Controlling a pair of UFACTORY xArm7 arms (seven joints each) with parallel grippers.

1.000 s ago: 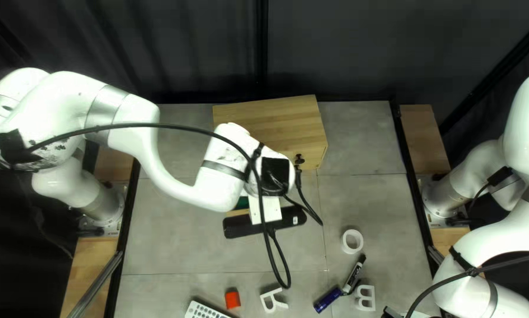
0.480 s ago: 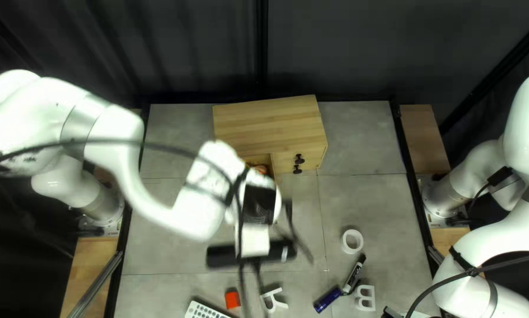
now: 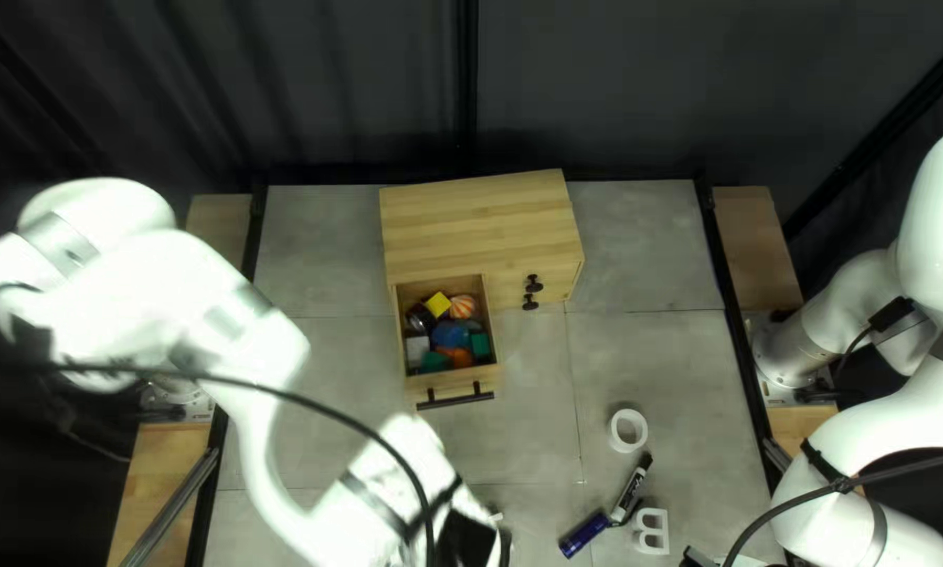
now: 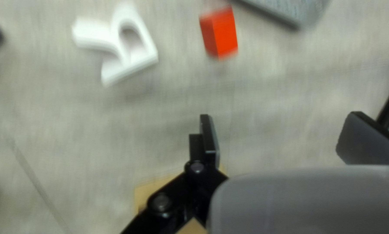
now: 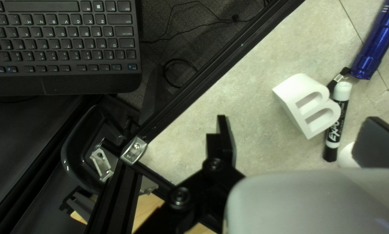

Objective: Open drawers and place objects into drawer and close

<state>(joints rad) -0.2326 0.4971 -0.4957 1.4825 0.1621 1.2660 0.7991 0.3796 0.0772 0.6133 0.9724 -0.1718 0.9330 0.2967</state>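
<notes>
In the top left view my left gripper (image 3: pixel 467 540) is at the near edge, fingers hidden; my right gripper (image 3: pixel 696 559) shows partly at the bottom edge. The wooden cabinet (image 3: pixel 482 226) has its left drawer (image 3: pixel 456 386) pulled out, holding several coloured objects. In the left wrist view my left gripper (image 4: pixel 283 138) stands open and empty, with a red block (image 4: pixel 219 32) and white letter R (image 4: pixel 129 43) ahead of it. In the right wrist view my right gripper (image 5: pixel 302 141) is open and empty; the white letter B (image 5: pixel 308 104), black marker (image 5: pixel 338 119) and blue flashlight (image 5: pixel 376 41) lie beyond it.
A white tape roll (image 3: pixel 628 431) lies right of the drawer in the top left view. The left wrist view shows part of a grey keypad-like object (image 4: pixel 285 8). Past the black table rail (image 5: pixel 211 65) is a keyboard (image 5: pixel 60 43) in the right wrist view.
My left arm has swung from over the drawer toward the table's near edge, uncovering the open drawer and its contents and now covering the red block and letter R. The right arm has not moved.
</notes>
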